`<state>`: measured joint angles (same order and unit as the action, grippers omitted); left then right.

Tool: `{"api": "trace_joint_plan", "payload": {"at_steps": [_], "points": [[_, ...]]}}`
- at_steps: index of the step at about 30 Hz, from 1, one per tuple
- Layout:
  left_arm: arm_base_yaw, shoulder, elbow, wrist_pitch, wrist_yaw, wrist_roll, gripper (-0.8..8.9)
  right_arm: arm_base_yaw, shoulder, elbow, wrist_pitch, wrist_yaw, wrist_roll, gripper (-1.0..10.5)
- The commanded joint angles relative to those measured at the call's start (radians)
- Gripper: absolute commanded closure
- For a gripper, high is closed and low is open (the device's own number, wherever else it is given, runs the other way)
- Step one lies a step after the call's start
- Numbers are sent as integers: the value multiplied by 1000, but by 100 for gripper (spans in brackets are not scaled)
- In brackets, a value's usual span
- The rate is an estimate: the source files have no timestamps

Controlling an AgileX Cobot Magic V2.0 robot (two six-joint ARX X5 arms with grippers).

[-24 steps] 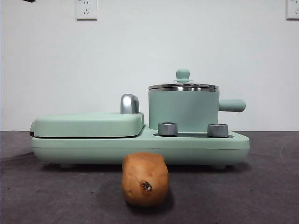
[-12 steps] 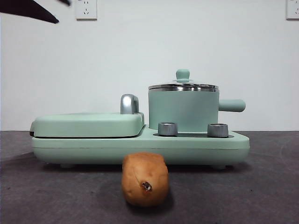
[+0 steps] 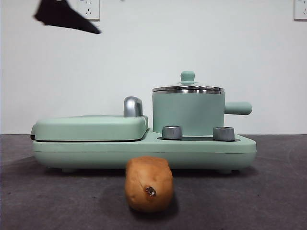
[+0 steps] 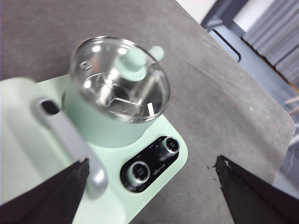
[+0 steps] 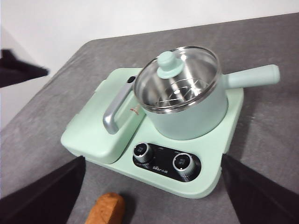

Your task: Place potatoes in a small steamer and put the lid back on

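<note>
The oval orange-brown potato [image 3: 148,183] lies on the dark table in front of the appliance, its dark-spotted end toward the front camera; it also shows in the right wrist view [image 5: 105,209]. The small mint-green steamer [image 3: 188,112] [image 4: 100,123] [image 5: 191,116] stands on the appliance's right side. The glass lid [image 3: 188,88] [image 4: 119,79] [image 5: 180,79] rests on it. My left gripper [image 4: 152,163] is open and empty, high above the appliance, and shows as a black shape at the front view's top left [image 3: 64,17]. My right gripper [image 5: 153,158] is open and empty, high above the table's front.
The flat mint-green griddle cover [image 3: 91,127] with its chrome handle [image 3: 133,106] lies left of the steamer. Two steel knobs [image 3: 172,132] [image 3: 223,133] sit on the appliance's base. The table's edge [image 4: 243,70] runs past the steamer's handle side.
The black shape of the left arm has come further into the front view's top left, moving right and slightly down. The potato, steamer and lid have not moved.
</note>
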<state>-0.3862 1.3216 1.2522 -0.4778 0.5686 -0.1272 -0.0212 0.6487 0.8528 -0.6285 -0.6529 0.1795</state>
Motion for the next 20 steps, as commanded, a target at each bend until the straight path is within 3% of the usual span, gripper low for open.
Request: {"api": "trace_joint_plan", "payload": {"at_steps": [1, 10, 17, 20], "points": [[-37, 115, 133, -48, -10, 42, 372, -1, 3, 19, 6, -5, -11, 480], [-147, 417, 461, -118, -213, 105, 373, 0, 3, 19, 7, -6, -8, 480], [-217, 587, 594, -18, -307, 135, 378, 0, 3, 19, 7, -6, -8, 480], [-250, 639, 606, 43, -404, 133, 378, 0, 3, 19, 6, -6, -8, 480]]}}
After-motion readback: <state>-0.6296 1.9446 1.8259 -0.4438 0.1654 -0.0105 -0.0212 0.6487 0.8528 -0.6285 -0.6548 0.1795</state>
